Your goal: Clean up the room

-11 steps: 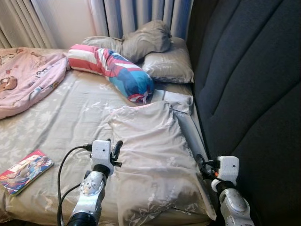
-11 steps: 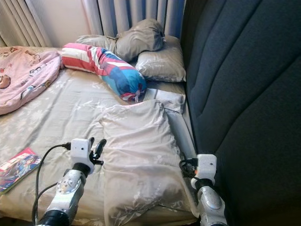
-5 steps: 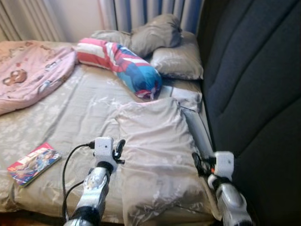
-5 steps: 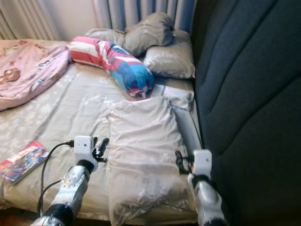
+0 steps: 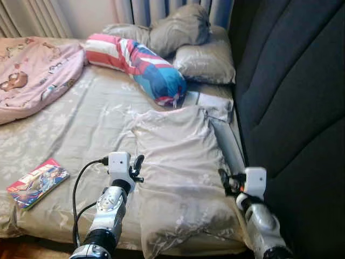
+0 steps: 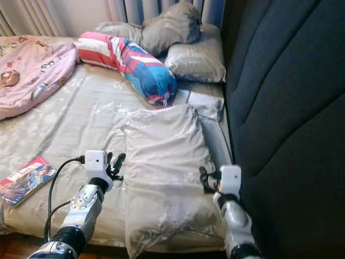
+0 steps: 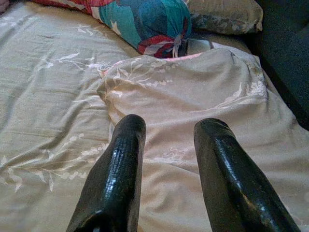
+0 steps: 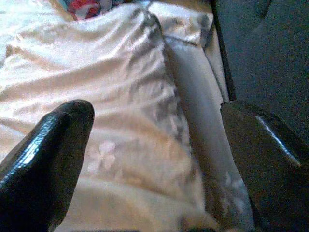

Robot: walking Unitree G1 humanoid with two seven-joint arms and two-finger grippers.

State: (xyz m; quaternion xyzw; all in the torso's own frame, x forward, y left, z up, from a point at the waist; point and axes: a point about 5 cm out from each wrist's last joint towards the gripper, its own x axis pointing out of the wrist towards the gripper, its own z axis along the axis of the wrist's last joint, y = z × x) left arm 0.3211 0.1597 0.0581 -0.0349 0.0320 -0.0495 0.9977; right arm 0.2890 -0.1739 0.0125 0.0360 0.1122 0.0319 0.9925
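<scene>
Head view, left to right: comic book (image 5: 36, 182) near the bed's edge; left gripper (image 5: 137, 167), fingers spread, at the beige pillow (image 5: 180, 178); right gripper (image 5: 225, 181), fingers spread wide, at its far side. Best pinch both edges evenly before lifting.

- A beige floral pillow (image 5: 183, 172) lies on the bed (image 5: 81, 129), beside the dark padded headboard (image 5: 291, 97) on the right.
- A striped red-and-blue bolster (image 5: 137, 65) lies behind it.
- A colourful book (image 5: 36, 182) lies at left.
</scene>
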